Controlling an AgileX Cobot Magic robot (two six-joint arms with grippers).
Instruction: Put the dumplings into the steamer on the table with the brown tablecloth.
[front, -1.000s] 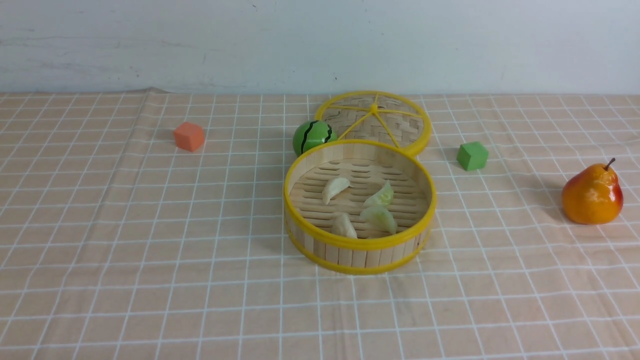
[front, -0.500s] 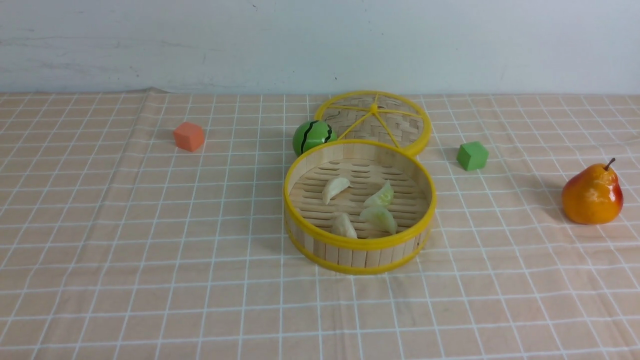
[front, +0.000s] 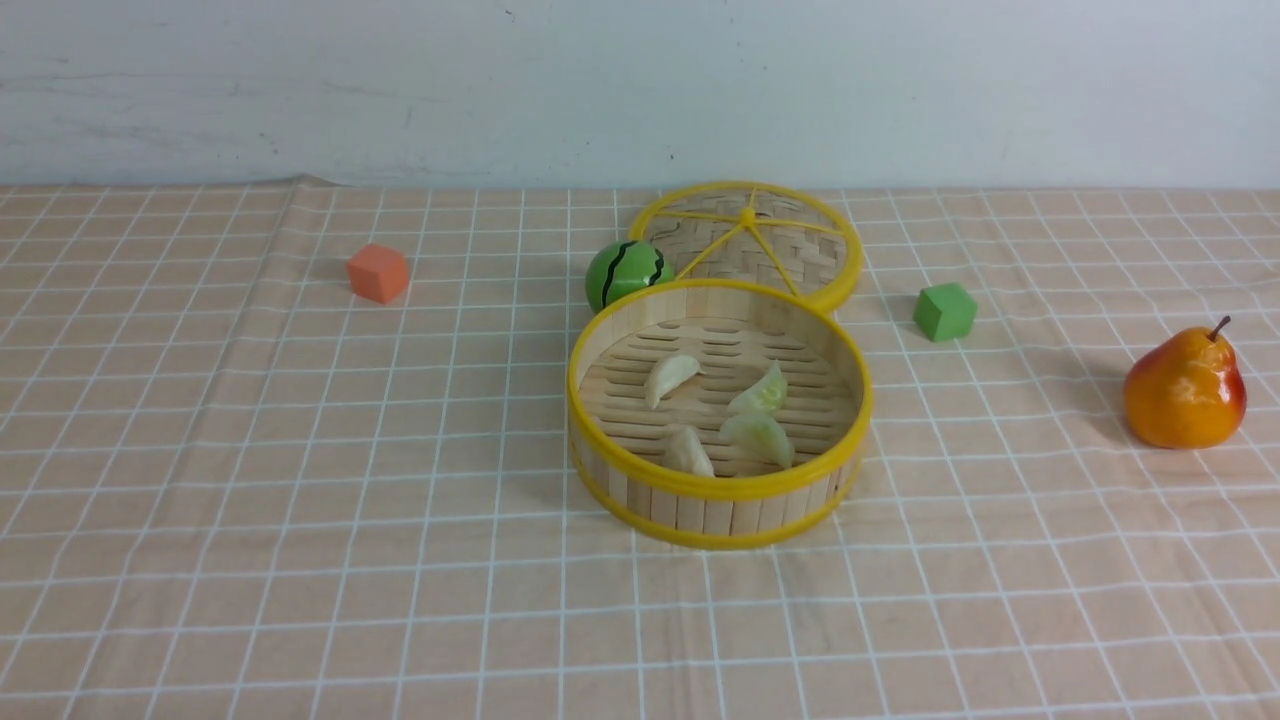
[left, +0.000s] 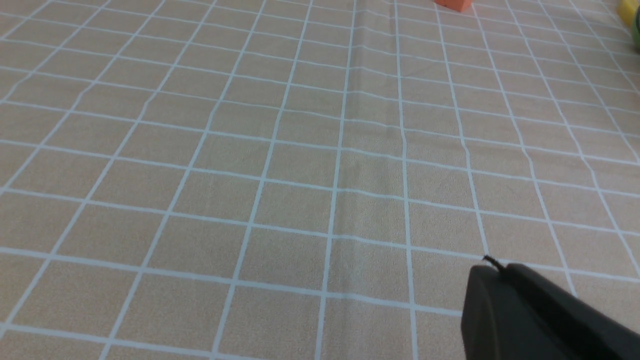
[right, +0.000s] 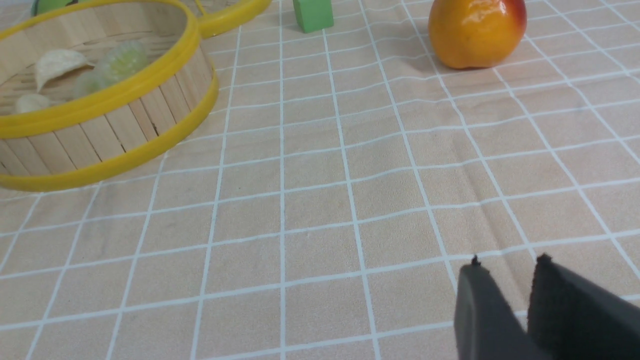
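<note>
The steamer (front: 720, 412) stands on the brown cloth (front: 300, 500) that covers the counter (front: 150, 620), a little right of centre in the front view. All four dumplings lie on its slat floor. A cream dumpling (front: 670, 379) sits toward the left of the floor, and a second cream one (front: 689, 451) lies near the front wall. A green dumpling (front: 760, 392) is to the right, and another green one (front: 760, 438) lies just in front of it; whether these two touch cannot be told.

Behind the steamer, the flat woven lid (front: 748, 243) lies on the cloth, its near edge hidden by the steamer's back rim. A small toy watermelon (front: 624, 273) rests just beside the lid's left edge and close behind the steamer. An orange cube (front: 379, 273) sits well apart to the left. A green cube (front: 944, 311) is to the right of the steamer, and a pear (front: 1185, 390) stands upright farther right.

No arm shows in the front view. In the left wrist view, the left pincer (left: 500, 272) is clenched, its two dark fingers pressed together with nothing between them, above bare cloth. In the right wrist view, the right pincer (right: 507, 267) is slightly parted, a narrow gap showing between its fingers (right: 475, 300), and it grips nothing. It hangs over bare cloth, well apart from the steamer (right: 100, 125) and the pear (right: 475, 32).
</note>
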